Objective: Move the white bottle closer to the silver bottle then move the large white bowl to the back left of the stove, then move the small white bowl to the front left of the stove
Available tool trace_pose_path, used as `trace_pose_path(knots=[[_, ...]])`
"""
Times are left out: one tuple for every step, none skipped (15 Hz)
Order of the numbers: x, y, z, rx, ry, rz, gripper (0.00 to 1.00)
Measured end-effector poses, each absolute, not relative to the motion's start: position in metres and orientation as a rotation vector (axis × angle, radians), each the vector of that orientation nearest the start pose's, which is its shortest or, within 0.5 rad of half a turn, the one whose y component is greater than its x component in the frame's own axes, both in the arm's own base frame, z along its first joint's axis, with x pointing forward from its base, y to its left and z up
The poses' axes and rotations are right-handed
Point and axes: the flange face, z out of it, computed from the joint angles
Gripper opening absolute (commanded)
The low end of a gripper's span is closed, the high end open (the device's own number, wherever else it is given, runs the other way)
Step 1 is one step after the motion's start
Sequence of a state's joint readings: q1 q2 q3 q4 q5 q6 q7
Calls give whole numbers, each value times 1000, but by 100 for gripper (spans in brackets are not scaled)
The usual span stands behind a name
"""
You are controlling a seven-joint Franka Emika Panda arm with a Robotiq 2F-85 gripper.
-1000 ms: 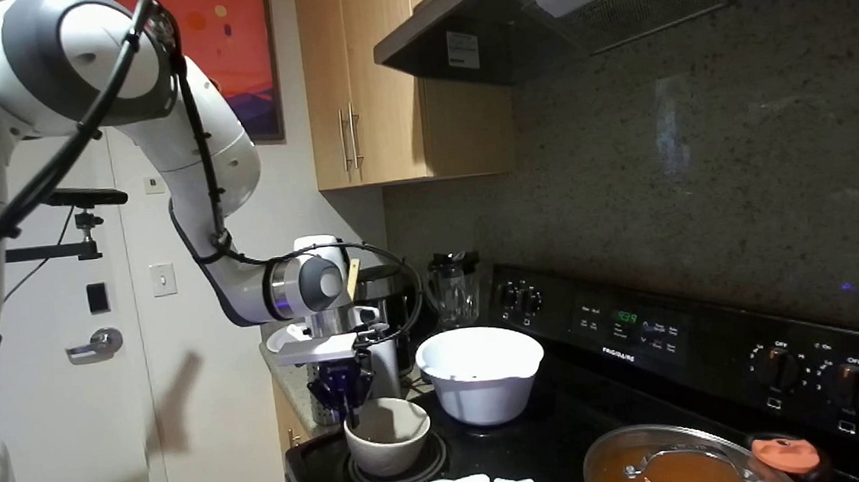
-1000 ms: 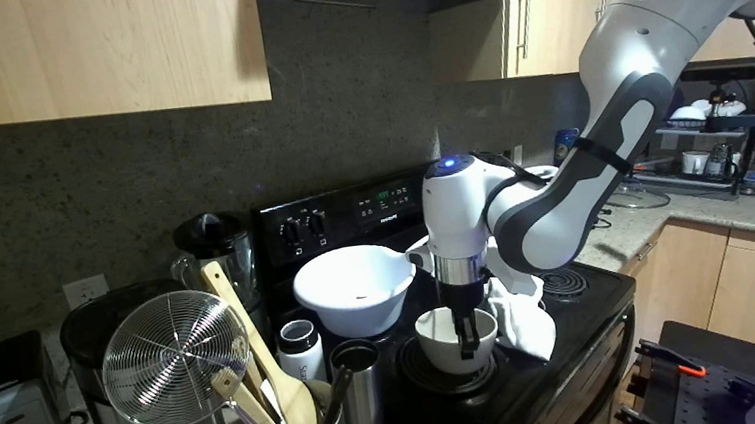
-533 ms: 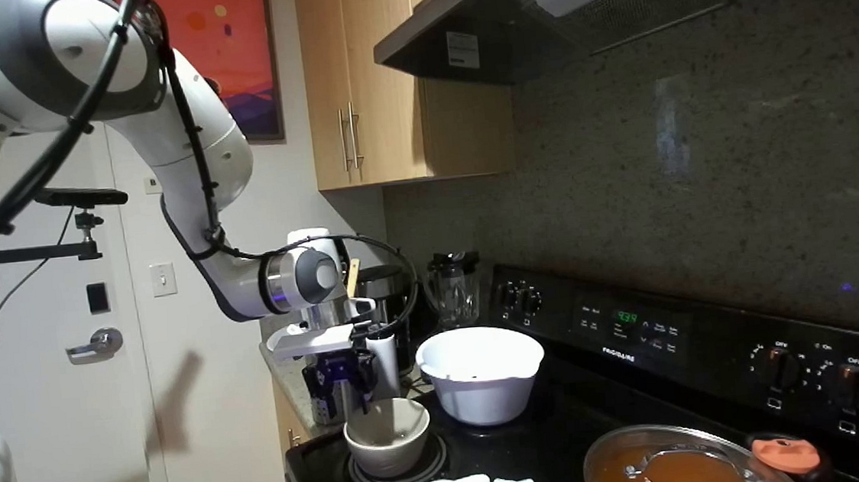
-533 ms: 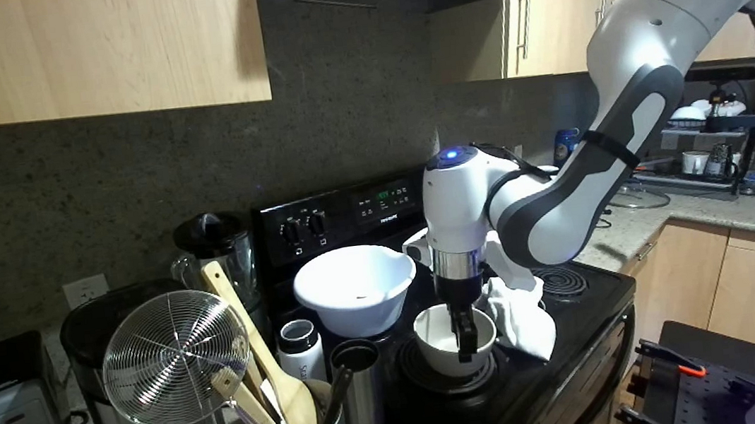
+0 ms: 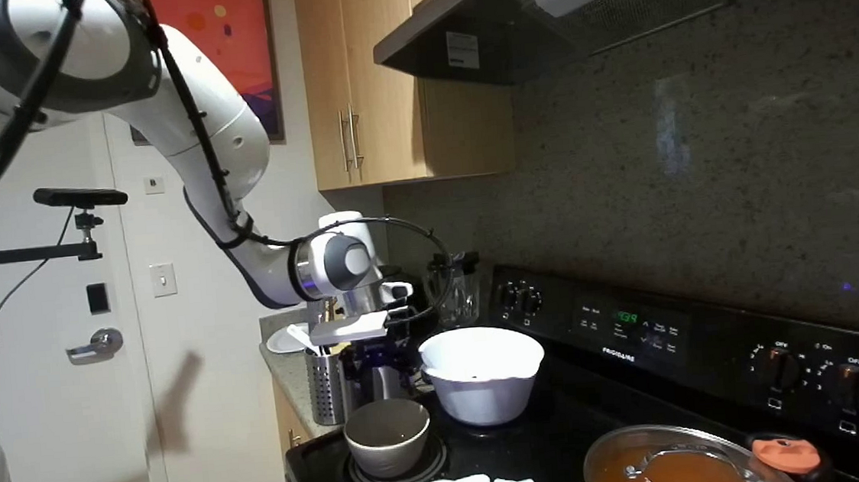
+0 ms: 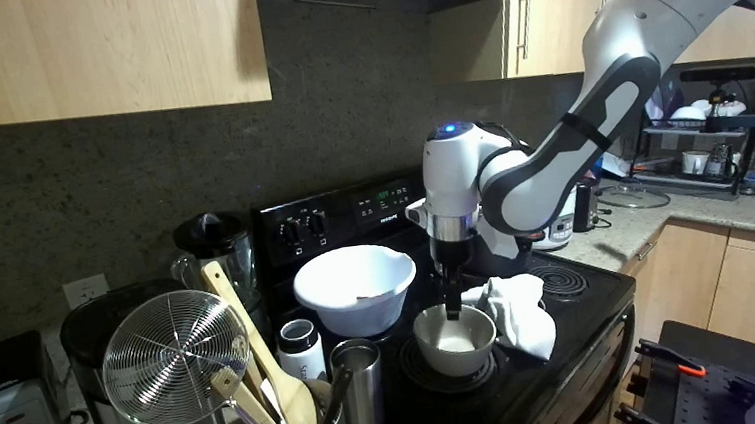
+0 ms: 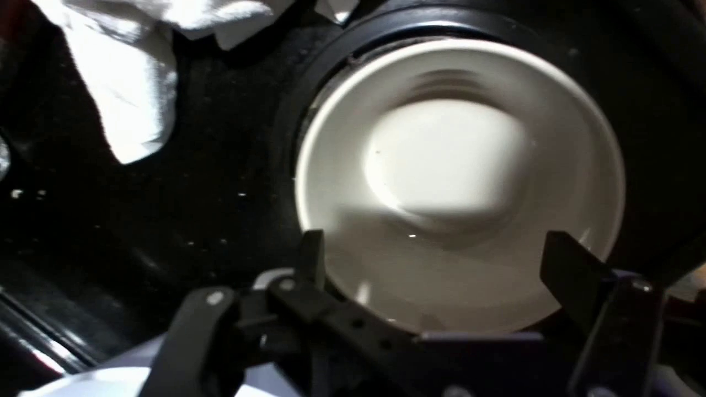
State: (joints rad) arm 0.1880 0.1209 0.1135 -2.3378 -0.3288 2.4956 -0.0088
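Small white bowl (image 7: 458, 165) on stove burner (image 6: 415, 368), gripper (image 7: 436, 240) spread, seemingly above bowl

White bottle (image 6: 302, 357) upright beside stove (image 6: 511, 389); large bowl (image 6: 358, 319), small bowl (image 6: 457, 364) atop.

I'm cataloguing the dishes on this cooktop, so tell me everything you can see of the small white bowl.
The small white bowl is round, plain and off-white, with a pale rim, and looks ceramic. It sits upright on the front left coil burner of the stove, its underside hidden. Light and shadow cross its inside, where a tiny dark speck shows. The open gripper hangs above it, seemingly without touching; in the wrist view the white cloth lies apart from it.
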Motion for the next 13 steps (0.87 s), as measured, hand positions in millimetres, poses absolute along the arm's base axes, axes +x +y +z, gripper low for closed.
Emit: trace_pose_path(knots=[[506, 137, 294, -3209, -865, -133, 100], [516, 118, 301, -3229, -798, -157, 100], [527, 98, 309, -3245, -727, -184, 100], [537, 79, 317, -3257, -653, -213, 100], [545, 61, 324, -3263, -574, -242, 100], [552, 43, 330, -3264, -497, -267, 100], [558, 28, 334, -3260, -431, -290, 100], [564, 14, 336, -3253, -383, -310, 100], [570, 2, 336, -3242, -342, -334, 100], [577, -9, 336, -3231, -310, -353, 100], [582, -16, 334, -3225, -293, -364, 100], [585, -20, 331, -3223, -284, -365, 100], [588, -21, 329, -3223, -280, -364, 100]])
